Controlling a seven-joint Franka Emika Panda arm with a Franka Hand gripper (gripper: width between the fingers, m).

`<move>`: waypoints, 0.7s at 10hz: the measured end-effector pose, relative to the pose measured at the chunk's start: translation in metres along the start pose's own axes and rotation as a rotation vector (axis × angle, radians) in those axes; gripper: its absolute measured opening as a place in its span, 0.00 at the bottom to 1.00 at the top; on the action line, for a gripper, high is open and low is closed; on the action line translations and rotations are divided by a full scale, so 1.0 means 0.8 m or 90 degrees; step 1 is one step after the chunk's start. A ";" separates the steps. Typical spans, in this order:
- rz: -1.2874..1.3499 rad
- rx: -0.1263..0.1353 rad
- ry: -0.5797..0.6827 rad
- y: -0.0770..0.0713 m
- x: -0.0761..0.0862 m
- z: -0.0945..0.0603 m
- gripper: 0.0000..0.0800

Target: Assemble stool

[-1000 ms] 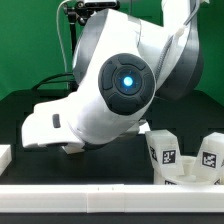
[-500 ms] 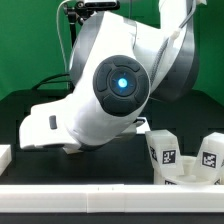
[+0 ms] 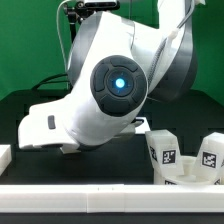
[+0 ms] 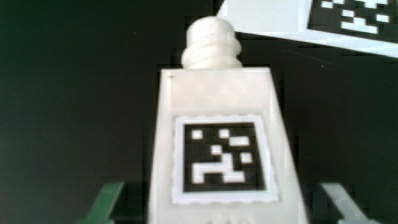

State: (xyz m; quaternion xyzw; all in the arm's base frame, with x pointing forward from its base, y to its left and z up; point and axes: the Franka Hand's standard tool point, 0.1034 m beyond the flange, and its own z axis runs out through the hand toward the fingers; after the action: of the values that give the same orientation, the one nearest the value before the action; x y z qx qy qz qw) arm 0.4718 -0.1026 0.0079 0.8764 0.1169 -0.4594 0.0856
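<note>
End effector [image 4: 222,197]: 2 fingers [image 4: 114,202] flank leg [image 4: 217,105], touching; wrist view only.

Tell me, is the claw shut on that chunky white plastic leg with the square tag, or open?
Shut: in the wrist view the gripper fingers flank the chunky white plastic leg, closed on it.

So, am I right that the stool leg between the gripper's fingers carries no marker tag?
Not quite: the wrist view shows a black-and-white marker tag on the stool leg. The leg is indeed between the fingers of the gripper.
</note>
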 end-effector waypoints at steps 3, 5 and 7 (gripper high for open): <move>0.002 0.004 -0.005 -0.002 -0.006 -0.012 0.42; 0.036 0.024 -0.019 -0.021 -0.032 -0.061 0.42; 0.094 0.026 -0.027 -0.052 -0.055 -0.102 0.42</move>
State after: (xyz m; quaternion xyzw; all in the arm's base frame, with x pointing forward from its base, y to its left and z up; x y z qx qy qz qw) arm 0.4997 -0.0476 0.0887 0.8743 0.0410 -0.4723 0.1039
